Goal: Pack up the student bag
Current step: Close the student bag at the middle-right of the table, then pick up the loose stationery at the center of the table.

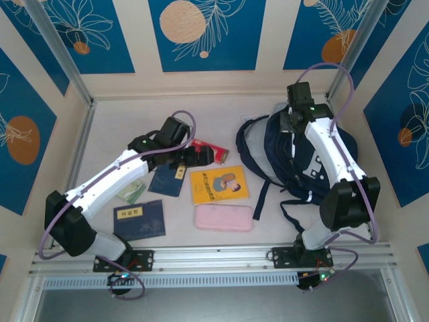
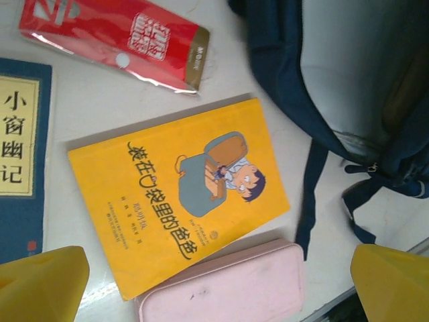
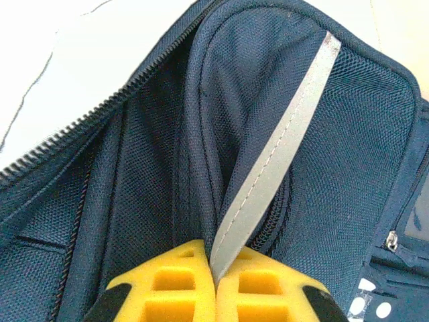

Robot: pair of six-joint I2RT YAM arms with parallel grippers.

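The student bag point(image 1: 278, 157), a large dark navy fabric backpack with dangling dark straps, lies on the pale tabletop point(image 1: 114, 144) directly under the right pincer point(image 1: 293, 124). In the right wrist view the right pincer point(image 3: 214, 278) is closed, its yellow fingertips point(image 3: 167, 285) pressed together on the lower end of a light grey strip point(image 3: 281, 147) sewn to the bag's point(image 3: 147, 154) mesh-lined navy fabric. An unzipped row of zipper teeth point(image 3: 74, 131) runs up and away from the pincer on one side, and white table shows beyond it.

The left pincer point(image 1: 194, 156) hangs well apart from the bag with nothing in it. In its wrist view the left pincer point(image 2: 216, 285) stands wide open, with one yellow fingertip point(image 2: 40, 285) in each lower corner.

Between and just ahead of those fingertips lies a soft pink rectangular pencil case point(image 2: 224, 285) point(image 1: 224, 217). Farther ahead of the pincer lies a yellow paperback book with a cartoon boy on its cover point(image 2: 177, 194) point(image 1: 218, 184), one of its edges close against the case.

Farther out again is a shiny red plastic packet point(image 2: 114, 37) point(image 1: 201, 145). Off to one side of the pincer a flat navy booklet with a yellow label point(image 2: 20, 154) point(image 1: 167, 180) lies flat, and on the opposite side the bag point(image 2: 348, 74) and one of its straps point(image 2: 310, 194) reach in.

In the top view a second navy book point(image 1: 139, 220) and a small pale green item point(image 1: 131, 192) lie under the left arm, nearer its base than the pincer.
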